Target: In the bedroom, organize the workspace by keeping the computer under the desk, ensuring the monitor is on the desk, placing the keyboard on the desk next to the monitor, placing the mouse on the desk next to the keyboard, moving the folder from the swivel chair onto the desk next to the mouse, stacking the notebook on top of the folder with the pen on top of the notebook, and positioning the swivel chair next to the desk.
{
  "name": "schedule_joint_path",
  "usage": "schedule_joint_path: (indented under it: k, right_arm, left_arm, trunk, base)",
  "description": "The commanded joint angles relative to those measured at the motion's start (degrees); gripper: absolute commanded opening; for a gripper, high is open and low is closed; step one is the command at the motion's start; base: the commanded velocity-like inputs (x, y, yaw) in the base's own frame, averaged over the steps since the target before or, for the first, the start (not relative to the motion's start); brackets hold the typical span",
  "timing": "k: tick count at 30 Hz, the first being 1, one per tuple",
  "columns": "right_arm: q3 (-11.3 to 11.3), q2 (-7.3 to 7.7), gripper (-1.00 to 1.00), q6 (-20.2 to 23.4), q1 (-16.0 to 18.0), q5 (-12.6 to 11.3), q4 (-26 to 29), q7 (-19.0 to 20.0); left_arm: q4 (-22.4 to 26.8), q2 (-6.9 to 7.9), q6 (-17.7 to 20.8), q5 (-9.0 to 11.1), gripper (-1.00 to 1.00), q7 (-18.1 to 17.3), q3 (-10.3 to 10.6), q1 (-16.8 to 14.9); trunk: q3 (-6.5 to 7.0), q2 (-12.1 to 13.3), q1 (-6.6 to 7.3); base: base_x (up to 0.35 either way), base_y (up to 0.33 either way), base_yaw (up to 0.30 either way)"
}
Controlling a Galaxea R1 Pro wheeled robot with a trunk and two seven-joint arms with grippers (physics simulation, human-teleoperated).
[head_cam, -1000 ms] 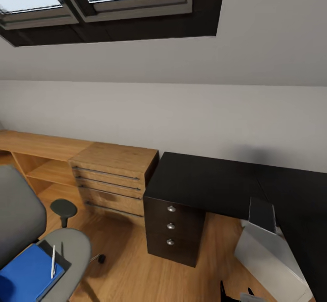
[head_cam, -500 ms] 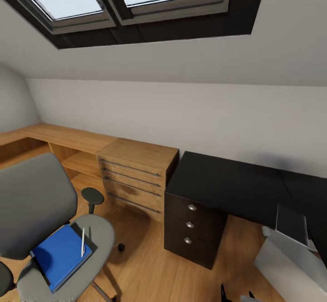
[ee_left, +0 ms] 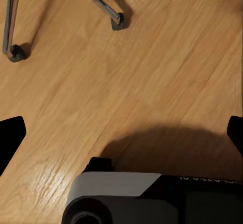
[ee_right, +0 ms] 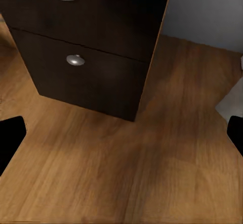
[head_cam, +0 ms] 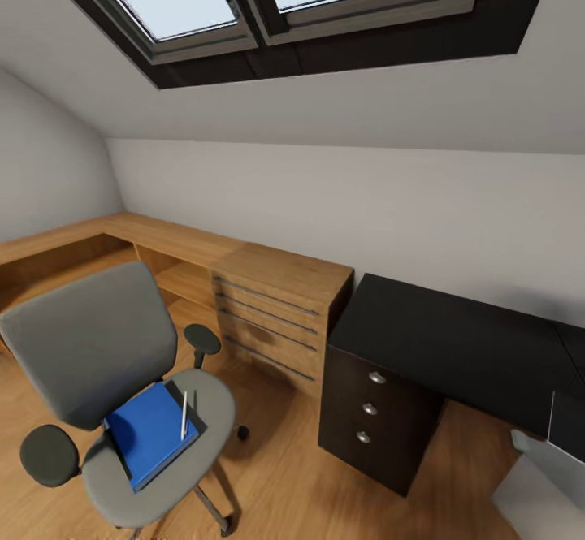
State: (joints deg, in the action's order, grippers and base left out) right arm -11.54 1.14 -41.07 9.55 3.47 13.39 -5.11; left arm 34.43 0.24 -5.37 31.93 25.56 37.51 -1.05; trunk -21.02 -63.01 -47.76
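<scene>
Risk number one here is the stack sitting on the grey padded swivel chair with black armrests and chrome legs [head_cam: 122,410]; the flat bright blue folder [head_cam: 149,432] lies on the seat with a thin dark notebook [head_cam: 193,415] poking out at its far edge and a thin whitish pen [head_cam: 184,414] resting on top, so any bump to the chair could roll it on its wheels and send the pen off onto the light wooden floor [head_cam: 276,475]; I'd guess a sloppy grab at the folder would do the same thing; the black desk top [head_cam: 455,345] with its dark drawer block [head_cam: 370,410] is well apart from the chair, with the light wooden drawer unit [head_cam: 272,313] between them, so everything has to be carried over; the left gripper [ee_left: 121,133] shows its black fingertips far apart at the picture edges, nothing between them, looking down at the floor and the chair's chrome legs [ee_left: 98,1], which are near enough that a careless swing might clip one; the right gripper [ee_right: 121,133] is spread wide too, empty, facing the drawer block; a light grey boxy computer case [head_cam: 544,475] peeks in low beside the desk.
</scene>
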Motion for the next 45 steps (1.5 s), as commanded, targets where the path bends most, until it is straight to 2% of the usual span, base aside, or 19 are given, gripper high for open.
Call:
schedule_joint_path:
  k: [1,4,15,25,36,45]
  right_arm:
    - [0.0,0.1,1.0,-0.1,0.0,0.4,-0.1,-0.4]
    - [0.0,0.12,1.0,-0.1,0.0,0.4,-0.4,-0.4]
    - [0.1,-0.09,1.0,-0.2,0.0,0.4,-0.6,-0.4]
    - [0.1,-0.09,1.0,-0.2,0.0,0.5,-0.6,-0.5]
    - [0.1,-0.17,1.0,-0.6,0.0,0.5,-0.7,-0.5]
    - [0.2,-0.31,1.0,-2.9,0.0,0.5,-0.9,-0.5]
  left_arm:
    - [-0.4,0.02,-1.4,0.4,1.0,0.0,0.5,-0.1]
    - [-0.9,0.01,-2.8,0.3,1.0,-0.6,0.5,-0.1]
    - [-1.1,0.02,-3.6,0.3,1.0,-0.7,-1.4,-0.1]
    - [-1.1,0.32,-4.8,0.2,1.0,-0.7,-5.4,-0.1]
    - [-1.0,0.29,-4.7,0.4,1.0,-0.6,-6.8,-0.1]
    - [-0.8,0.33,-4.8,0.4,1.0,-1.1,-11.7,-0.1]
  trunk:
    - [-0.06,0.0,0.0]
    - [-0.06,0.0,0.0]
    - [-0.06,0.0,0.0]
    - [-0.06,0.0,0.0]
    - [-0.06,0.0,0.0]
    - [-0.06,0.0,0.0]
  base:
    - [0.0,0.0,0.279]
    - [0.0,0.0,0.279]
    - [0.0,0.0,0.279]
    - [0.0,0.0,0.279]
    - [0.0,0.0,0.279]
    - [0.0,0.0,0.28]
